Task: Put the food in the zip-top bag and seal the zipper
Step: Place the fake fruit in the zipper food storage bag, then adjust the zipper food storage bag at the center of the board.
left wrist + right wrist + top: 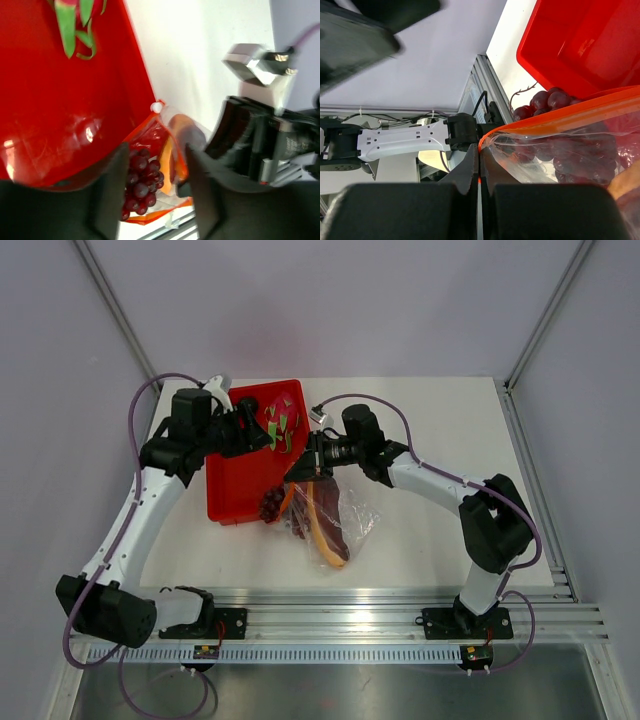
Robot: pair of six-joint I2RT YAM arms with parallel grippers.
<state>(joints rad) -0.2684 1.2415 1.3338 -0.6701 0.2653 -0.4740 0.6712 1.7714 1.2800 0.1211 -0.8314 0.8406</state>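
Observation:
The clear zip-top bag [335,518] lies on the table just right of the red bin, its mouth towards the bin. Its orange zipper [560,112] runs along the mouth. My right gripper [480,150] is shut on the end of the zipper and holds that edge up [300,468]. A bunch of dark red grapes [141,182] sits at the bag's mouth [272,502]; darker food shows inside the bag. A pink and green fruit piece [283,423] lies in the bin. My left gripper [156,150] is open and empty above the bin's right side [262,430].
The red plastic bin [240,475] stands left of centre, touching the bag's mouth. The right arm's wrist [260,140] is close on the left gripper's right. White table lies to the right and front; a metal rail [400,595] runs along the near edge.

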